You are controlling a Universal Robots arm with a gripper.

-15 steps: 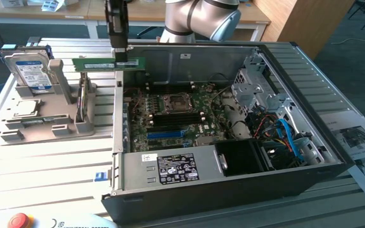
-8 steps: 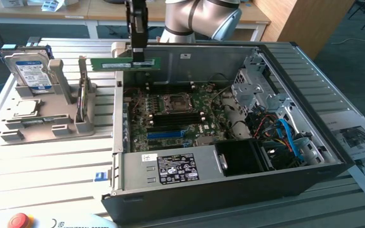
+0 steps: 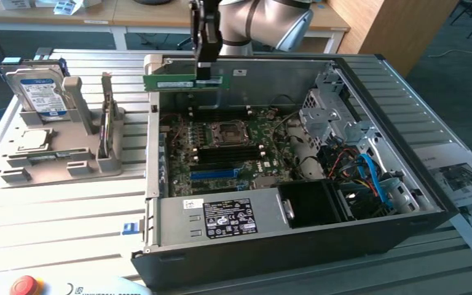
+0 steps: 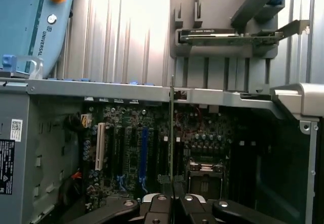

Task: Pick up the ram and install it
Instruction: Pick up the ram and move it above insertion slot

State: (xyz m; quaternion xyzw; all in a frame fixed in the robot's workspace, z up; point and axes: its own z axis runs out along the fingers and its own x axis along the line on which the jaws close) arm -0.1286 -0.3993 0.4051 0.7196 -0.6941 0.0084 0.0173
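The ram [image 3: 179, 82] is a thin green stick with a white label. It hangs level in the air over the open computer case [image 3: 400, 123]. My gripper [image 3: 207, 76] comes down from above and is shut on the stick near the end towards the exterior view's right. In the wrist view the ram [image 4: 172, 133] appears edge-on as a thin line rising from between my gripper [image 4: 172, 199] fingers. The motherboard [image 4: 202, 148] lies below it. The motherboard [image 3: 219, 147] with its CPU socket sits on the case floor, well beneath the stick.
A grey parts stand [image 3: 56, 157] at the exterior view's left holds a blue-labelled hard drive [image 3: 43, 92] and a CPU [image 3: 35, 140]. The power supply [image 3: 228, 218] fills the case's near side, with drive cages and cables [image 3: 359, 160] at the right. A red stop button [image 3: 24, 286] is near the front edge.
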